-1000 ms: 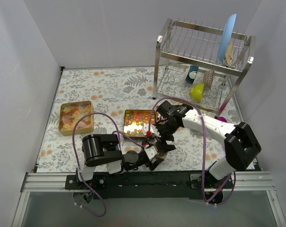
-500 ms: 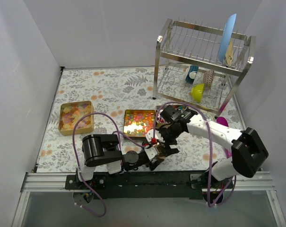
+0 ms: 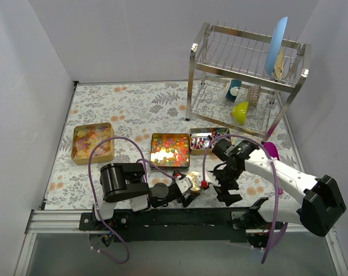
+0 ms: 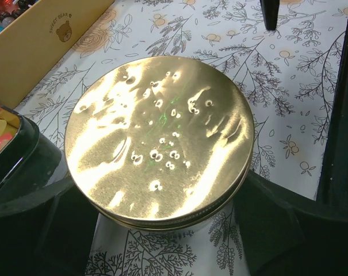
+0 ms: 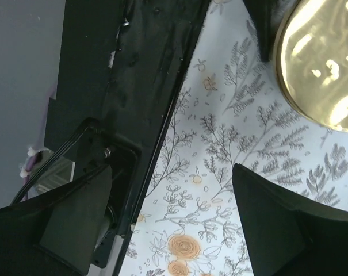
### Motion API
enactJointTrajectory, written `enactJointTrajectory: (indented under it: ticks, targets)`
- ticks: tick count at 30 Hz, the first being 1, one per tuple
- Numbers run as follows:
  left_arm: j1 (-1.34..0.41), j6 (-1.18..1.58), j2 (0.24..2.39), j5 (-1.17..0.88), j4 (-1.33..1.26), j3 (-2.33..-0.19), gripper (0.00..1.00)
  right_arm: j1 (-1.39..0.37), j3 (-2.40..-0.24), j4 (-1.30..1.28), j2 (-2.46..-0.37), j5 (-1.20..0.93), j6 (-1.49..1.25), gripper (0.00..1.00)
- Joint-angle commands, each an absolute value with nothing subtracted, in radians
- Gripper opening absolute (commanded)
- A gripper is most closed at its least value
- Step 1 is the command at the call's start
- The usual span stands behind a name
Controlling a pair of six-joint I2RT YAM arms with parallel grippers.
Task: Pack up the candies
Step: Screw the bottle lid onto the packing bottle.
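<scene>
My left gripper (image 3: 188, 187) is shut on a jar capped with a flat round gold lid (image 3: 192, 182), low at the table's front edge. In the left wrist view the lid (image 4: 159, 135) fills the frame between the dark fingers (image 4: 277, 227). My right gripper (image 3: 225, 191) is open and empty, just right of the jar. In the right wrist view the lid (image 5: 323, 63) lies beyond its fingers (image 5: 274, 230). The candies sit in three trays: pale gummies (image 3: 93, 141), glossy beads (image 3: 169, 149) and wrapped pieces (image 3: 210, 139). The purple scoop (image 3: 270, 148) is partly hidden behind the right arm.
A steel dish rack (image 3: 248, 80) with a blue plate, a yellow bowl and cups stands at the back right. The black base rail (image 3: 174, 217) runs along the front edge, close under both grippers; it also shows in the right wrist view (image 5: 145, 86).
My right gripper was over the jar's lid; it has let go and moved right and toward the front edge. The gold lid now shows on the jar. The left arm has not moved.
</scene>
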State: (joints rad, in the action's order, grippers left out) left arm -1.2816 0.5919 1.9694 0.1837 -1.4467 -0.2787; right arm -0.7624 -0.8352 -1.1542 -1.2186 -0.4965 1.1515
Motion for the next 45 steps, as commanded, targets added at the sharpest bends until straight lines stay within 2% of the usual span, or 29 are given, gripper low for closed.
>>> enactJointTrajectory:
  ticks: [1,7,13,20,37,42,45]
  targets:
    - [-1.261,0.502,2.072,0.255,-1.519,-0.218,0.0,-0.674,-0.963,-1.18,-1.186,-0.555,1.155,0.93]
    - [-1.261,0.494,2.065,0.247,-1.511,-0.215,0.0,-0.676,-1.052,-0.908,-1.307,-0.667,1.057,0.96]
    - [-1.261,0.491,2.066,0.245,-1.509,-0.218,0.0,-0.718,-1.166,-0.943,-1.544,-0.744,1.13,0.95]
    - [-1.261,0.495,2.063,0.276,-1.516,-0.216,0.0,-0.746,-1.187,-1.049,-1.611,-0.742,1.233,0.95]
    - [-1.233,0.552,2.065,0.282,-1.483,-0.229,0.0,-0.736,-0.939,-1.141,-1.41,-0.607,1.213,0.93]
    - [-1.233,0.546,2.068,0.275,-1.489,-0.227,0.0,-0.736,-0.966,-1.305,-1.307,-0.728,1.226,0.91]
    - [-1.235,0.546,2.057,0.244,-1.48,-0.224,0.0,-0.709,-1.018,-1.25,-1.244,-0.675,1.149,0.93]
